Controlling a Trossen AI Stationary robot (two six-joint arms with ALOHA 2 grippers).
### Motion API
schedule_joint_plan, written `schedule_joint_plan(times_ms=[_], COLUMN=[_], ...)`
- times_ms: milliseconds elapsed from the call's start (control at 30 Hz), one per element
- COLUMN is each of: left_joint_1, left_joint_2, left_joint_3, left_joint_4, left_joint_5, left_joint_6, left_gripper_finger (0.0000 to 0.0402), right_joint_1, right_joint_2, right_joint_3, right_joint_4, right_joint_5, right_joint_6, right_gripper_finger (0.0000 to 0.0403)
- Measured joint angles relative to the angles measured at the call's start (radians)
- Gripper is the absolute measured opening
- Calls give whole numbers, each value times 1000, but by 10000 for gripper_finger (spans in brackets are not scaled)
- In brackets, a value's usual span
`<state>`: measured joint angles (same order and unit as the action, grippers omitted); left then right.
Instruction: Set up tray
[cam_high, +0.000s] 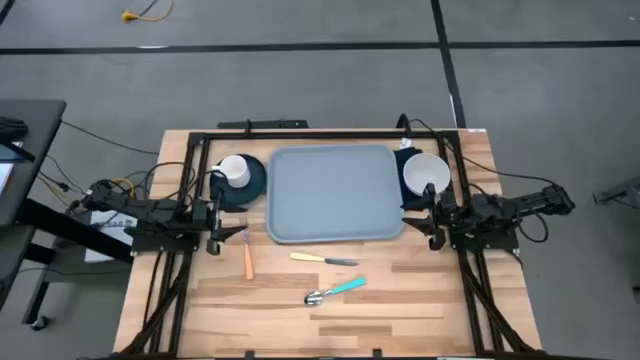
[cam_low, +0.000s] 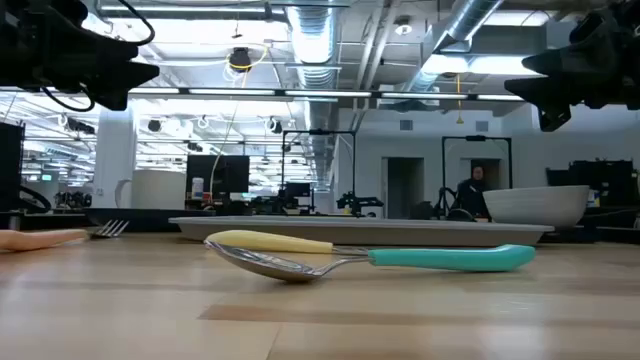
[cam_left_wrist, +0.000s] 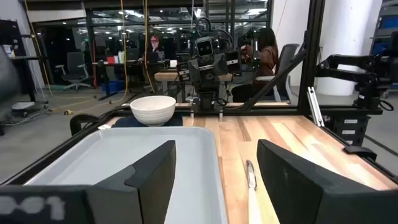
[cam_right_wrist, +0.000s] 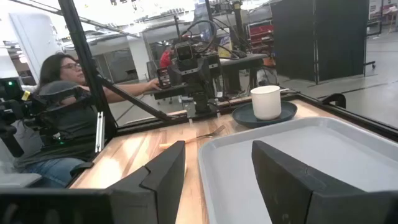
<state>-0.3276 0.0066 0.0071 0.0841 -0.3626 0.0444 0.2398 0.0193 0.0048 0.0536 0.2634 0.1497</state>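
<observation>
The grey-blue tray (cam_high: 335, 195) lies flat on the table's far middle, also visible in the left wrist view (cam_left_wrist: 118, 158) and in the right wrist view (cam_right_wrist: 311, 155). My left gripper (cam_high: 228, 230) hovers open just off the tray's left edge, nothing between its fingers (cam_left_wrist: 152, 180). My right gripper (cam_high: 418, 215) hovers open at the tray's right edge, also holding nothing. A white cup (cam_high: 236, 170) stands on a dark teal plate (cam_high: 252, 180) left of the tray. A white bowl (cam_high: 425, 172) sits on a dark navy napkin (cam_high: 404, 160) to the tray's right.
Nearer than the tray lie an orange-handled fork (cam_high: 247, 255), a yellow-handled knife (cam_high: 322, 259) and a teal-handled spoon (cam_high: 335, 291). A black frame (cam_high: 300, 135) runs around the work area. A seated person (cam_right_wrist: 59, 112) shows beyond the table's left side.
</observation>
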Motion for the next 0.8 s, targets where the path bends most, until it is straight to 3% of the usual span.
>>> schedule_joint_plan(times_ms=[800], left_joint_1=[0], left_joint_2=[0], left_joint_3=[0], left_joint_4=[0], left_joint_5=[0], left_joint_6=[-1], left_gripper_finger=[214], right_joint_1=[0], right_joint_2=[0], right_joint_3=[0], right_joint_4=[0], right_joint_5=[0], right_joint_6=[0], right_gripper_finger=[178])
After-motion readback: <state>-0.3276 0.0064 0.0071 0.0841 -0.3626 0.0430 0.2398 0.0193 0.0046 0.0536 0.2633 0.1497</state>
